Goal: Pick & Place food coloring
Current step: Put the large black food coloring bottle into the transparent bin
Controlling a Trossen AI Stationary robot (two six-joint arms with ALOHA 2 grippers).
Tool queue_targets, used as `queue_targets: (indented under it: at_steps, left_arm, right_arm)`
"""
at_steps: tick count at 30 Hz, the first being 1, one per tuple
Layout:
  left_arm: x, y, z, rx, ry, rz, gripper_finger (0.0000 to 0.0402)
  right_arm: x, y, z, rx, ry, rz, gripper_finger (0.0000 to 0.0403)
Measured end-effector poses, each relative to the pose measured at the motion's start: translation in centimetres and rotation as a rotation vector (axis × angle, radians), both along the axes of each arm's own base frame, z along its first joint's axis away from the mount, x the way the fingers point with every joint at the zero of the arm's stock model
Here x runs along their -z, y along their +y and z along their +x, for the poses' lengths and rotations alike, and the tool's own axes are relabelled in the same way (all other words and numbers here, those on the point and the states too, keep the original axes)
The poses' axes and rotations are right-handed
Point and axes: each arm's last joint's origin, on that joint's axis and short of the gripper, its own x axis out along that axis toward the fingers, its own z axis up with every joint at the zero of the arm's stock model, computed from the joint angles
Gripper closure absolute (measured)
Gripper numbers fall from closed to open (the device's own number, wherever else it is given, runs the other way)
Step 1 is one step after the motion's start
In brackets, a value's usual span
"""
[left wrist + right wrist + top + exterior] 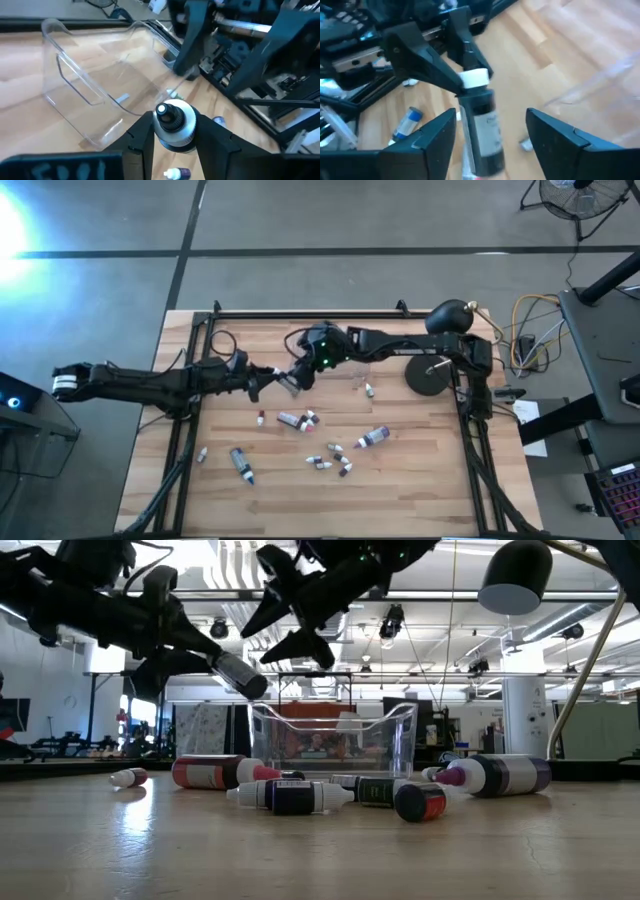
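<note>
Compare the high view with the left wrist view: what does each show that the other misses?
Only the high view shows the whole table and the loose food coloring scattered over the wood. Only the left wrist view shows close up the left gripper shut on a white-capped bottle, with the clear box ahead, its inside holding no bottles that can be seen. Both show the left arm's gripper, its bottle and the box.
</note>
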Motion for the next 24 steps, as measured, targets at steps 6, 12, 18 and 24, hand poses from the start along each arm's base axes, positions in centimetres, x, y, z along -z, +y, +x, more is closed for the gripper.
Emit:
queue_targets:
  at_steps: [6,12,18,24]
  left_arm:
    - [-4.8,0.7,1.5,0.044,0.159,0.273,0.0309]
    - [-7.6,2.0,5.4,0.148,0.420,0.569,0.0309]
    - [-6.5,4.1,9.6,0.149,0.618,0.646,0.0309]
    - [-3.7,4.0,10.4,0.210,0.743,0.580,0.0309]
  right_arm:
    - [-4.9,-0.4,-4.1,0.171,0.069,-0.240,0.0160]
    - [-7.6,-0.4,-7.7,0.272,0.158,-0.337,0.0167]
    - [-8.2,-0.2,-8.8,0.313,0.194,-0.358,0.0170]
    - [-7.0,0.3,-8.5,0.296,0.232,-0.351,0.0172]
